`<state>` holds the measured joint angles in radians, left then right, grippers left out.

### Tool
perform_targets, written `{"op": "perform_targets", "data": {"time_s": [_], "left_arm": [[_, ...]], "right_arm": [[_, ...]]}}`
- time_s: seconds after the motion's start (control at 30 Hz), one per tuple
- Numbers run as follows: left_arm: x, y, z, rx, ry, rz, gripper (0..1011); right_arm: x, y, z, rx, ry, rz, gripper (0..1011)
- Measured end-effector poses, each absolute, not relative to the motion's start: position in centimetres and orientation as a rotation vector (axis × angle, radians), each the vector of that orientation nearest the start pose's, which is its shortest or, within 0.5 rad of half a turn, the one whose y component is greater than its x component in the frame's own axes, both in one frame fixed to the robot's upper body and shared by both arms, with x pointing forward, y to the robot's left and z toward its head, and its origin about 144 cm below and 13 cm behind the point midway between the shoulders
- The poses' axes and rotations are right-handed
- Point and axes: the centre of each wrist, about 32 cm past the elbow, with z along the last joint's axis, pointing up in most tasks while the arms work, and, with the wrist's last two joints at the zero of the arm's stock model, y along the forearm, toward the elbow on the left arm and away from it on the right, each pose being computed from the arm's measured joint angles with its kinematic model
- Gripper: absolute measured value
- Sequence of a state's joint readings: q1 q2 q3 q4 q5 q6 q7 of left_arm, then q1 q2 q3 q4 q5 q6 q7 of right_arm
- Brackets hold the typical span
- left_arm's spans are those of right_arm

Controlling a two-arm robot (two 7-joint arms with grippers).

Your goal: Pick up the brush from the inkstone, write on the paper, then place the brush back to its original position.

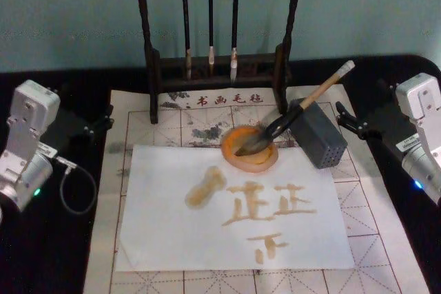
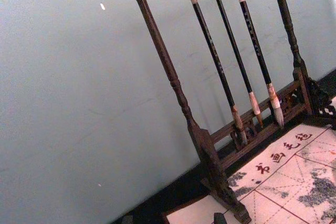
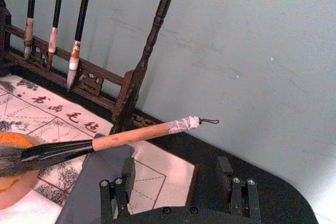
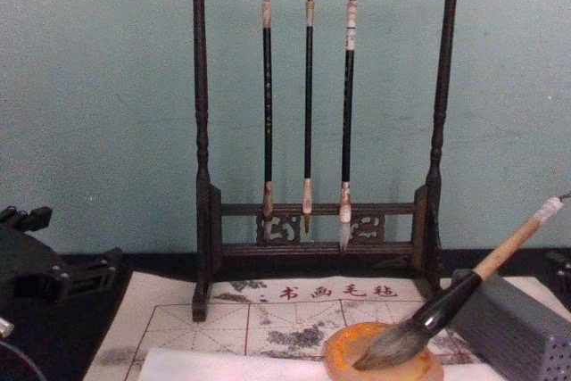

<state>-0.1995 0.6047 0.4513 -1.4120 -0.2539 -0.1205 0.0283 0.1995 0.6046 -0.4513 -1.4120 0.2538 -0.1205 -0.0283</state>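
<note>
- The brush (image 1: 296, 110) lies slanted. Its thick grey bristle head rests in the inkstone (image 1: 262, 162), and its black ferrule and light wooden handle lean on the top edge of the grey perforated box (image 1: 321, 140).
- The white-wrapped end of the handle, with its small loop, sticks up and out past the box toward the right rear, free of any claw.
- The inkstone, a glossy orange dish, sits at the rear edge of the paper (image 1: 162, 228), just left of the box.
- The white paper lies flat on a gridded felt mat (image 1: 375, 228). It carries orange-brown written characters (image 1: 270, 204) on its right half and a blotchy smear (image 1: 205, 188) of the same colour left of them.
- Behind the mat stands a dark wooden brush rack (image 4: 202, 113). Three thin dark-handled brushes (image 4: 308, 95) hang from its top bar, tips down, against a pale blue-green wall.
- The right claw (image 3: 176, 172) is held at the right side of the black counter (image 1: 45, 256), near the box and the brush handle but apart from both. Its two fingers are spread, with nothing between them.
- The left claw (image 1: 105, 118) sits at the left side of the counter, by the mat's rear left corner and well away from the brush. Its fingers are also spread and it holds nothing.
</note>
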Motion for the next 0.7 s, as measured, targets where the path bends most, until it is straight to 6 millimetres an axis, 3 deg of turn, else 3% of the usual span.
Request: {"op": "perform_targets", "data": {"time_s": [0.7], "left_arm": [[48.86,30.97,113.98,0.304,-0.285,1.248,1001]], "right_arm": [[48.86,-30.97,113.98,-0.305,-0.285,-1.248,1002]]}}
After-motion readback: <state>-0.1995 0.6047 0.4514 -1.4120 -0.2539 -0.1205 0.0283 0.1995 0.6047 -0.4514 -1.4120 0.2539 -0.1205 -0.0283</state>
